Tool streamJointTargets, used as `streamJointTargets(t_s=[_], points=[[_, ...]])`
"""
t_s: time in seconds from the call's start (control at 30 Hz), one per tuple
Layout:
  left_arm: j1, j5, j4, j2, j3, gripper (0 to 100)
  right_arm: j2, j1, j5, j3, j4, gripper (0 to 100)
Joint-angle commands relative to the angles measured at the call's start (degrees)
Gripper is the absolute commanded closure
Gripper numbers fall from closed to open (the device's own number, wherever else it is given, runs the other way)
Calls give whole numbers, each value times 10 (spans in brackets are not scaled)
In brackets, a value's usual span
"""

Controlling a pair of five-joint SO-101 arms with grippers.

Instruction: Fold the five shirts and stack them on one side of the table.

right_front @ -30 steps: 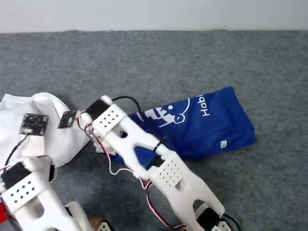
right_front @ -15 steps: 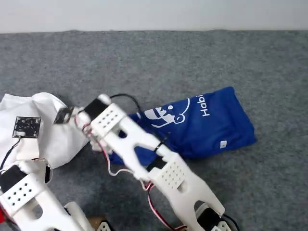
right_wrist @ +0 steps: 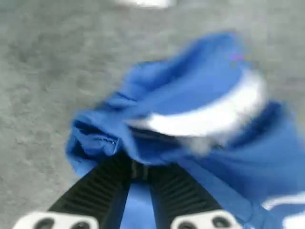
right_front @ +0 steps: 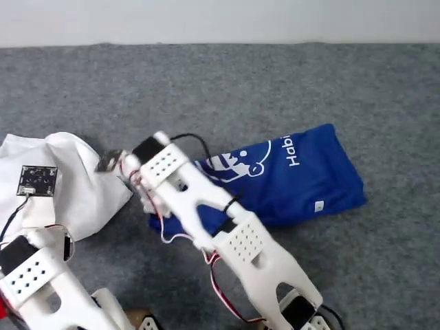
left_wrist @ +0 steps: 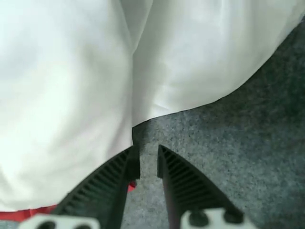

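I count three shirts on the grey felt table (right_front: 275, 82): blue, white and a bit of a red one. The blue shirt (right_front: 295, 175), with white print, lies roughly folded just off centre toward 3 o'clock. Its 9 o'clock end is bunched up. My right gripper (right_wrist: 139, 169) is clenched on that bunched blue fabric. The white shirt (right_front: 75, 185) is a crumpled heap at the table's 9 o'clock edge. My left gripper (left_wrist: 147, 152) hangs over bare felt just beside the white shirt's hem, its jaws a narrow slit apart, grasping nothing.
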Motion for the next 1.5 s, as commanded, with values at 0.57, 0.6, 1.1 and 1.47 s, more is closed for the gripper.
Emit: streamJointTargets(t_s=[0.57,0.6,1.1,1.47], points=[[-3,-4,-7,-8,-5,927,-214,220,-33,21,26,990],[-3,-4,-7,-9,0,927,-222,245,-33,40,25,989],[-2,-48,-7,-10,23,927,-177,546,36,120,-8,756],[-3,-59,-7,-10,26,927,-118,609,37,120,-80,756]])
